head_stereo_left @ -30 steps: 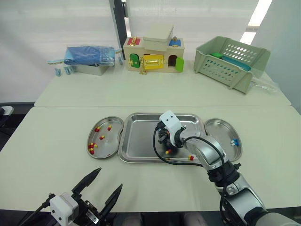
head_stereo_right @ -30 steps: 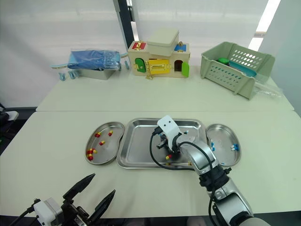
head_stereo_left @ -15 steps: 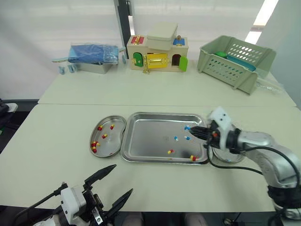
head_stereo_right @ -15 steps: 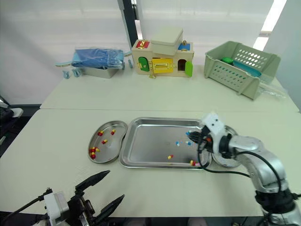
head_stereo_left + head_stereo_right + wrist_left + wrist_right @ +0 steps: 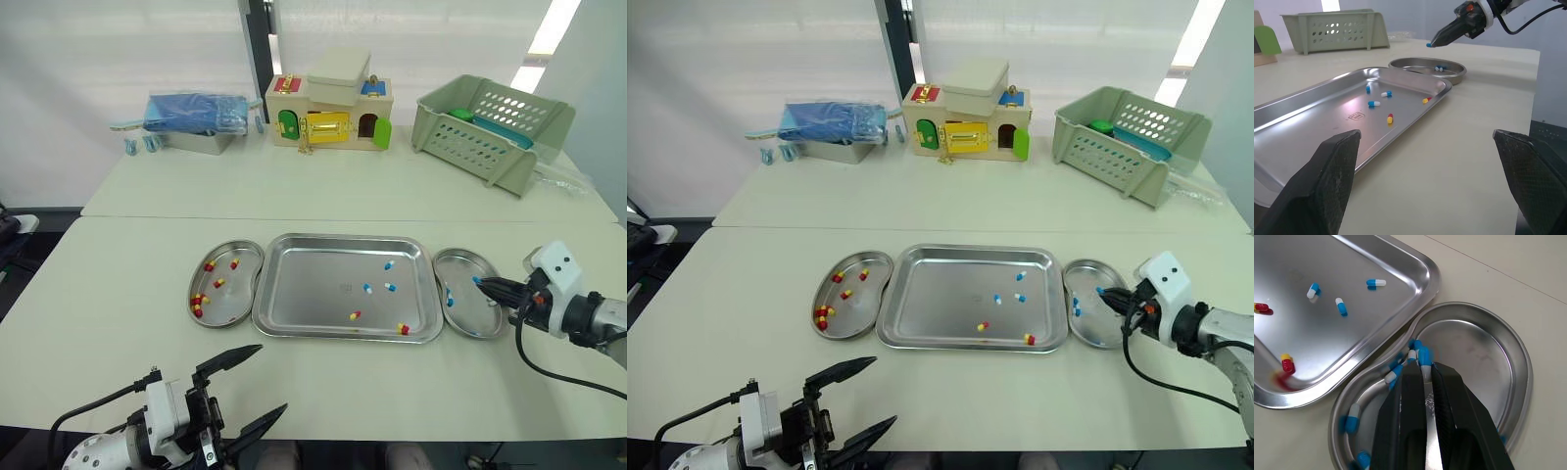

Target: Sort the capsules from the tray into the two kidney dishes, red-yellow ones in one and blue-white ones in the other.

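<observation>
- Your right gripper is closed almost fully on a small blue-white capsule. The right wrist view gives you the pinch at the very fingertips, blue end outward.
- The left wrist view adds height: that capsule hangs above the right-hand steel kidney dish, not touching it.
- That dish sits at 3 o'clock, just beside the rectangular steel tray. In the right wrist view the black fingers hide part of its floor, with other blue-white capsules lying beside them.
- On the tray you have three loose blue-white capsules toward 2 o'clock and two red-yellow capsules toward 5 o'clock.
- At 9 o'clock, the left-hand steel kidney dish holds red-yellow ones.
- Your left gripper hovers wide open and empty at 7 o'clock.
- At 12 o'clock, well apart, stand a wooden toy house and a green plastic basket.
</observation>
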Controlling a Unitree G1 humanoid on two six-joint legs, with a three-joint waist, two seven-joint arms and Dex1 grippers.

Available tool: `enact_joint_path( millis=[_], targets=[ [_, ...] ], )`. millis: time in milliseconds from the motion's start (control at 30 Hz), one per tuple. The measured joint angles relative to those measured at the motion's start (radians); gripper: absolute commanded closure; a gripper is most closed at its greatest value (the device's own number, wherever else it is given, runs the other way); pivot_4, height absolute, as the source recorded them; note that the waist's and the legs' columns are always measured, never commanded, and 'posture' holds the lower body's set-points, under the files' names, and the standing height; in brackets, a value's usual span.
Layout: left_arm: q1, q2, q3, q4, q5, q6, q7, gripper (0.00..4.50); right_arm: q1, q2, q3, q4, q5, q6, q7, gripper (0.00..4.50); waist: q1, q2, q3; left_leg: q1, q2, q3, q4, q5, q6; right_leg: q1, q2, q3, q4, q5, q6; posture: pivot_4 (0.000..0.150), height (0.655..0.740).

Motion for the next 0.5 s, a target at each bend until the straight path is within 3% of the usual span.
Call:
enact_joint_path(
  millis=[233,467,500],
  targets=[
    [0.015,-0.012,0.000,0.001,0.002,-0.012,0.004,0.00,0.017,0.000,0.019,0.048,-0.032,-0.042,-0.009,2.27,0.001,0.000,0.000,0.000,0.000,0.000,0.000,0.000,0.000,0.000,0.000,0.000,0.000,0.000,0.000,0.150,0.7400],
    [0.031,-0.015,0.000,0.007,0.003,-0.021,0.003,0.00,0.016,-0.001,0.021,0.057,-0.033,-0.057,-0.003,0.08,0.002,0.000,0.000,0.000,0.000,0.000,0.000,0.000,0.000,0.001,0.000,0.000,0.000,0.000,0.000,0.150,0.7400],
    [0.031,-0.015,0.000,0.008,0.003,-0.021,0.003,0.00,0.018,-0.001,0.021,0.057,-0.031,-0.059,0.000,0.03,0.002,0.000,0.000,0.000,0.000,0.000,0.000,0.000,0.000,0.001,0.000,0.000,0.000,0.000,0.000,0.150,0.7400]
  ],
)
